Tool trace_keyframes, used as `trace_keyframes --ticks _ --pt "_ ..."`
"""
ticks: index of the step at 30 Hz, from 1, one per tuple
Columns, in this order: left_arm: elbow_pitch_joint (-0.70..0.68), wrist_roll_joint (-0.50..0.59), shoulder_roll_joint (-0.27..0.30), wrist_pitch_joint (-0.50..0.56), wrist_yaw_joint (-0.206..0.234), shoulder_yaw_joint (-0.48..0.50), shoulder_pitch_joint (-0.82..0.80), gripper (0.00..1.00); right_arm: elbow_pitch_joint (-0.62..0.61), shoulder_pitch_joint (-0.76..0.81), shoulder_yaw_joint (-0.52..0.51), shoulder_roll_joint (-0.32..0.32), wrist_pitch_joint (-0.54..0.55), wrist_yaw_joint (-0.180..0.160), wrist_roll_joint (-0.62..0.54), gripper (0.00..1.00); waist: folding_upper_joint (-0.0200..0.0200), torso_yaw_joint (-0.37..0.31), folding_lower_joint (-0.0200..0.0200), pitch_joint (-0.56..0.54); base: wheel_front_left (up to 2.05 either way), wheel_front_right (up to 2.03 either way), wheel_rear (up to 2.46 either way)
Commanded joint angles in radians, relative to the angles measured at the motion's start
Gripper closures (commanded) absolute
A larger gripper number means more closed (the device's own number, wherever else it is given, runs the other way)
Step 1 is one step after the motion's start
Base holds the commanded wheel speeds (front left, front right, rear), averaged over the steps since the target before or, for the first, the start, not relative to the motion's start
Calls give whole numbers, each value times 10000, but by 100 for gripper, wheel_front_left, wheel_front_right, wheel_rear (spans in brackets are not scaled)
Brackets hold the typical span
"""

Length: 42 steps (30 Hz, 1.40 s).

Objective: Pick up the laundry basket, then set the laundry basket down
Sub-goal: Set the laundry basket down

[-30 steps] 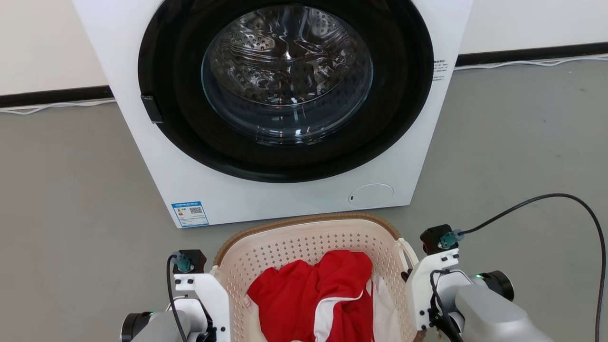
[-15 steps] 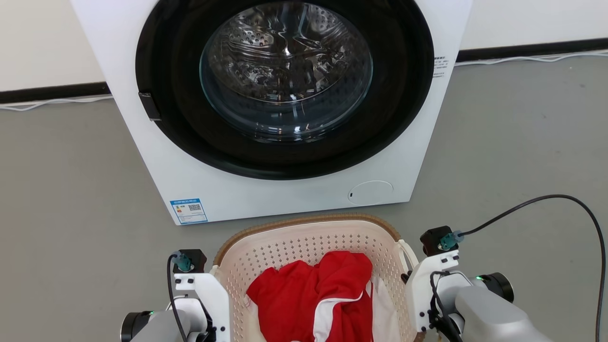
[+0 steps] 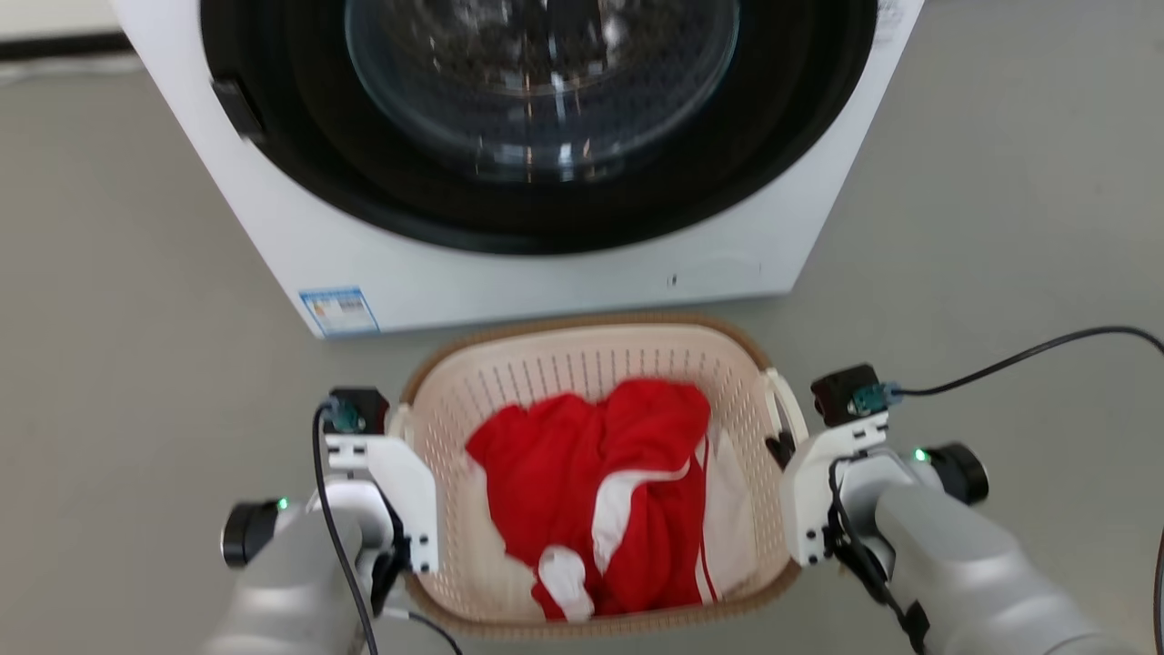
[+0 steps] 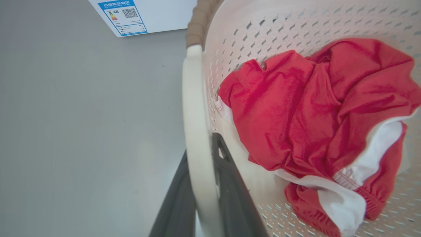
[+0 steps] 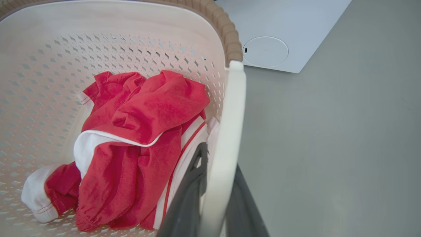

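- Currently, the small cream-white perforated plastic laundry basket (image 3: 582, 320) with a brown rim band sits at the lower centre of the head view, just in front of the white front-loading washing machine (image 3: 546, 273).
- Contents: a crumpled red-and-white fabric garment (image 3: 600, 491) lies loose in the bottom of the basket.
- Left gripper (image 4: 200, 148): one dark finger runs on each side of the white left side handle (image 4: 194, 115), at the lower centre of the left wrist view. The jaws are clamped on this handle.
- Right gripper (image 5: 218, 158): the same arrangement on the white right side handle (image 5: 230, 108), at the lower centre of the right wrist view. The jaws are clamped on it, one finger inside the basket and one outside.
- Progress, as a judgement: the two-handed grasp is complete, the pick-up step is done and the basket is being set down.
- Whether the base is clear of the grey floor (image 3: 1000, 227) cannot be told from these views.
- Remaining: finish lowering the basket to the floor, then part both sets of jaws.
- Caution: uneven lowering would tilt the basket and shift the garment.
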Motion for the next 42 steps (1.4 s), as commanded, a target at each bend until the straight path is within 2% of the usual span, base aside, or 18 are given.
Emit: trace_keyframes --ticks 1,14,21,31,42 --pt "-225 174 182 -188 90 132 -618 100 -289 -211 217 112 -268 77 -100 100 0 -11 0 725 0 0 0" --pt "-375 463 221 -983 541 -7 -2317 100 -671 -1567 814 -370 -1503 77 -229 100 0 -33 0 3851 0 0 0" --pt "-427 589 191 -1486 728 -62 -3202 100 -672 -2276 1129 -780 -2020 77 -273 100 0 141 0 5105 0 0 0" --pt "-391 574 135 -2235 800 -31 -3902 100 -576 -2976 1432 -986 -2427 77 -226 100 0 296 0 6187 0 0 0" --pt "-327 528 103 -2838 818 7 -4178 100 -461 -3205 1590 -1048 -2668 77 -217 100 0 365 0 6560 0 0 0"
